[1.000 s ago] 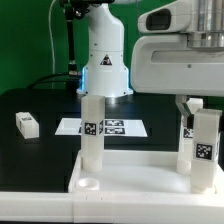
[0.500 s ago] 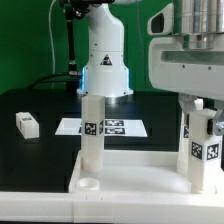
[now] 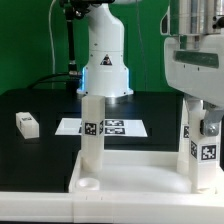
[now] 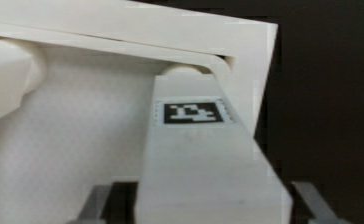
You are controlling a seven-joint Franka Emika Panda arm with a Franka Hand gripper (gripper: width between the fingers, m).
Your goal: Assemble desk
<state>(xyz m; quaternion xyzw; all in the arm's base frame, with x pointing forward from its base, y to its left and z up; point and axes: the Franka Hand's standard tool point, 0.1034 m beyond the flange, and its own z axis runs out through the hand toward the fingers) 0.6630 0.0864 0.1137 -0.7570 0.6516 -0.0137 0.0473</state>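
Observation:
The white desk tabletop (image 3: 140,172) lies at the front with its sockets up. One white leg (image 3: 92,130) stands upright in its left corner. A second tagged leg (image 3: 206,150) stands in the right corner. My gripper (image 3: 203,112) sits over the top of this leg, one finger on each side. In the wrist view the leg (image 4: 197,140) runs between the fingers (image 4: 104,200), and the gripper (image 4: 209,205) is closed on it. The tabletop (image 4: 90,110) lies beyond.
A loose white leg (image 3: 25,123) lies on the black table at the exterior view's left. The marker board (image 3: 105,127) lies flat behind the tabletop. The robot's base (image 3: 105,60) stands at the back centre.
My gripper and wrist have turned at the right leg and stayed at about the same height. The leg stays standing in its corner.

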